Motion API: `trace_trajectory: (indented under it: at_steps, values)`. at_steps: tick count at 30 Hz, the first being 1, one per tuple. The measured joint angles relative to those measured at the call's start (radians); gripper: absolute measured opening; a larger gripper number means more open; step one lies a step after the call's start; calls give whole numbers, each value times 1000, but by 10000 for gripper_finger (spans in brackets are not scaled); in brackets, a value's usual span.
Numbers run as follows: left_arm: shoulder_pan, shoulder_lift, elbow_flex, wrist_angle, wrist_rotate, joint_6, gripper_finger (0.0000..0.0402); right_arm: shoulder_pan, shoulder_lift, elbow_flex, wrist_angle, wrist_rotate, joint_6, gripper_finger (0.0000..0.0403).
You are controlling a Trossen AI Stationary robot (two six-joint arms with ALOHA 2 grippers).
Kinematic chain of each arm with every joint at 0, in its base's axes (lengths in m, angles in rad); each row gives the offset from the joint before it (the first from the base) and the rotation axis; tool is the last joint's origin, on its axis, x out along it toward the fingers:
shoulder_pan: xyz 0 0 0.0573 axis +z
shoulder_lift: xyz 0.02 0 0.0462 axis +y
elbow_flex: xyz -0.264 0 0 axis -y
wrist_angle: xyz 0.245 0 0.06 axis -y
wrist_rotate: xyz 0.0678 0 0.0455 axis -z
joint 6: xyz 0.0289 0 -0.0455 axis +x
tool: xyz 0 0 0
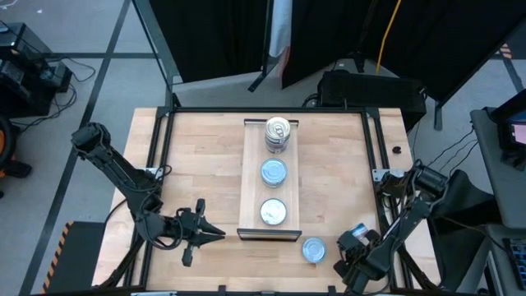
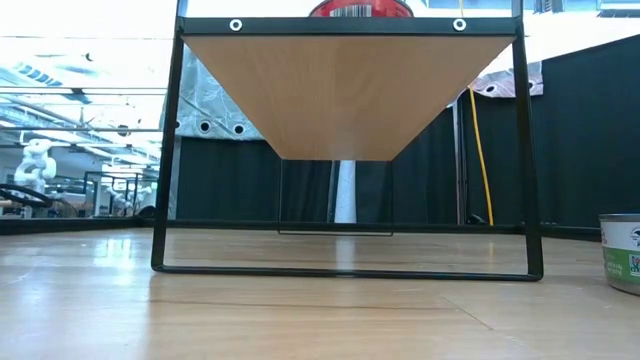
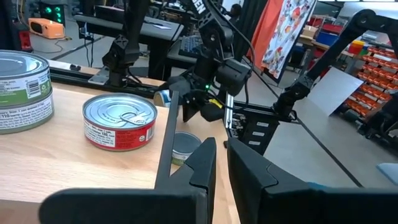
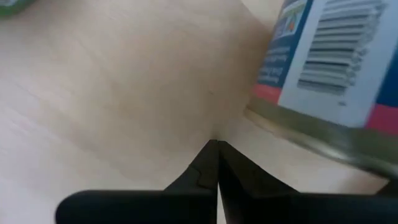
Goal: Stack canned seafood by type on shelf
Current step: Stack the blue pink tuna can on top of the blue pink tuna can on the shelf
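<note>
Shelf (image 1: 251,177) is carrying three groups of cans; two cans are waiting on the worktop (image 1: 197,156). Right gripper (image 1: 355,241), jaws pressed together, empty, is sitting beside one of them; left gripper (image 1: 215,233), jaws nearly together, holding nothing.

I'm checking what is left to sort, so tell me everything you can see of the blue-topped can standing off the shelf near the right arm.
That can is a short round tin with a pale blue top, standing upright on the table just past the shelf's front right corner, apart from it. Its side carries a green and white label. The right gripper, shut, sits close beside it; contact cannot be told.
</note>
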Motion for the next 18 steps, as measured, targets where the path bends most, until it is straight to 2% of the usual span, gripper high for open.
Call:
trace_trajectory:
  at_steps: [6, 13, 15, 18]
  values:
    - [0, 0, 0, 7, 0, 1, 42, 1, -70, 73, -91, -4, -53, 0]
    - [0, 0, 0, 13, 0, 30, 42, -10, -155, 266, -399, 12, -175, 10]
    - [0, 0, 0, 14, 0, 31, 42, -19, -165, 318, -476, 37, -269, 27]
    - [0, 0, 0, 16, 0, 31, 42, -43, -172, 352, -512, 69, -533, 67]
